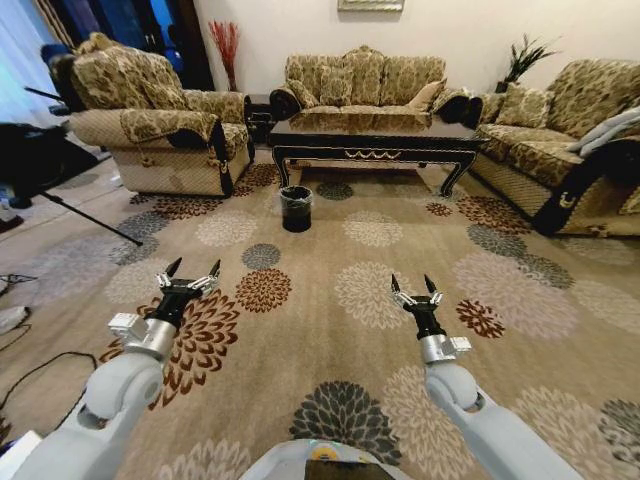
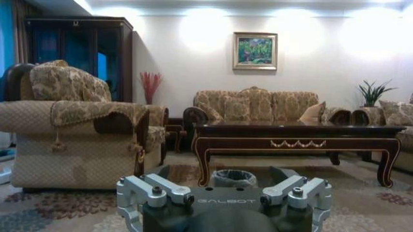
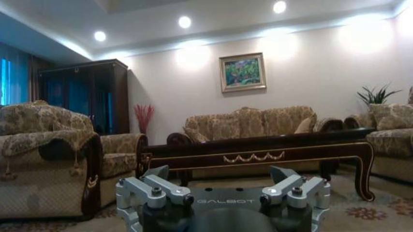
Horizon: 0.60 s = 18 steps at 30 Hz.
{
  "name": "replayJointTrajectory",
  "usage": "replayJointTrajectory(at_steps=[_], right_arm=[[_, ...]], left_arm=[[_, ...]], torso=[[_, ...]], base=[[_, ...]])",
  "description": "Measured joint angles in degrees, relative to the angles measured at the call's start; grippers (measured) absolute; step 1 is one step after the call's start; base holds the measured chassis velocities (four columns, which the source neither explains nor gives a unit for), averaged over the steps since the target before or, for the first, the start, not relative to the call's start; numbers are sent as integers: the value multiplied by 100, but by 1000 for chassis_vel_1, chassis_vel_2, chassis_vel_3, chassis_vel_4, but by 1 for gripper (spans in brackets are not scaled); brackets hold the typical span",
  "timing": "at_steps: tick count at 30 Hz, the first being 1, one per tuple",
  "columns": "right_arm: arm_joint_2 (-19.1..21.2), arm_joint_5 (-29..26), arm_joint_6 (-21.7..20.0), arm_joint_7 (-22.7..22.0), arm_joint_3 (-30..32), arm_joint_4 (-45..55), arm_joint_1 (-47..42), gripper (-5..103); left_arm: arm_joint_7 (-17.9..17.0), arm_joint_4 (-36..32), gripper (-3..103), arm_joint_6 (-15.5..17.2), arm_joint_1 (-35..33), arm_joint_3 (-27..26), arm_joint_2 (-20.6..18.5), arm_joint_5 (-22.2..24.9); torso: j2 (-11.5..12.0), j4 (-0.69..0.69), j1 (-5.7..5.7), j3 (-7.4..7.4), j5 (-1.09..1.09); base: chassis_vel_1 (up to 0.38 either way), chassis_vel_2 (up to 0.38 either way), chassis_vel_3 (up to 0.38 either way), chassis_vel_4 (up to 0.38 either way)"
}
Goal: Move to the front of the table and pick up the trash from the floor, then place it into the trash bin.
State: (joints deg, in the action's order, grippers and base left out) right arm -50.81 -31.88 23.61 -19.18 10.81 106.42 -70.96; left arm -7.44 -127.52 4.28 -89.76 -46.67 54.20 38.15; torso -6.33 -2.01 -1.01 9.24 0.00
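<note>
The left gripper and right gripper are held spread and empty above the carpet; the trash bin stands well ahead, before the table.

Table sits far off, sofa behind it, armchair left, trash bin just in front.

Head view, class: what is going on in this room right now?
A wheeled robot faces the table from across the carpet, some way off. Both arms reach forward above the floor, the left gripper and right gripper with fingers open and holding nothing. The trash bin stands on the carpet by the table's left front leg.
</note>
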Motion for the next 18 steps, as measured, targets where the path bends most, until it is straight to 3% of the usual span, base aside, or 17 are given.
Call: replayJointTrajectory(at_steps=[18], right_arm=[[0,-4,-2,-1,0,2,0,100]], left_arm=[[2,0,100,-3,0,0,1,0]], torso=[[0,0,0,0,0]], base=[[0,0,0,0]])
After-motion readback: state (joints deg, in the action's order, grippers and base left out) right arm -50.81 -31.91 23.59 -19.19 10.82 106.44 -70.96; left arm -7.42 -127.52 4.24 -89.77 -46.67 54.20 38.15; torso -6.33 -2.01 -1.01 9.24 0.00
